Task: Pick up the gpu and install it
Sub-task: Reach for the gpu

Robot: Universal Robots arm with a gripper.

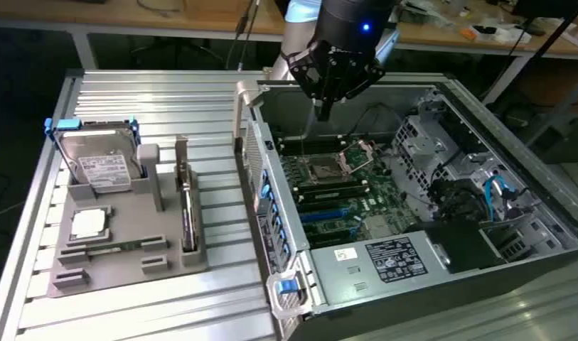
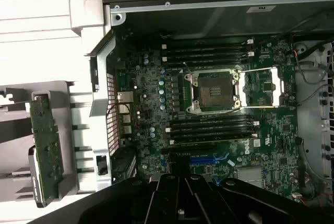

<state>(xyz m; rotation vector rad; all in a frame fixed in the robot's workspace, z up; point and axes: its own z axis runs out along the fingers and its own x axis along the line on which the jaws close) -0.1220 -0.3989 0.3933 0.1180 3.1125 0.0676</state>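
A workshop or robotics lab is indicated by an opened computer case (image 1: 269,206) laid on a ribbed metal surface (image 1: 156,92), a grey parts fixture (image 1: 127,259) beside the case, and cluttered wooden workbenches (image 1: 203,18) behind it.

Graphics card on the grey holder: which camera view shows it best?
The wrist view. There the graphics card shows its green board face, standing in the grey holder beside the computer case. The exterior view shows the card edge-on, as a thin upright strip in that holder.

holder (image 1: 127,263): on table (image 1: 156,92), exterior view's left of case (image 1: 260,163)
gpu (image 1: 186,206): upright in holder, case side
gripper (image 1: 323,112): above motherboard (image 1: 336,192)
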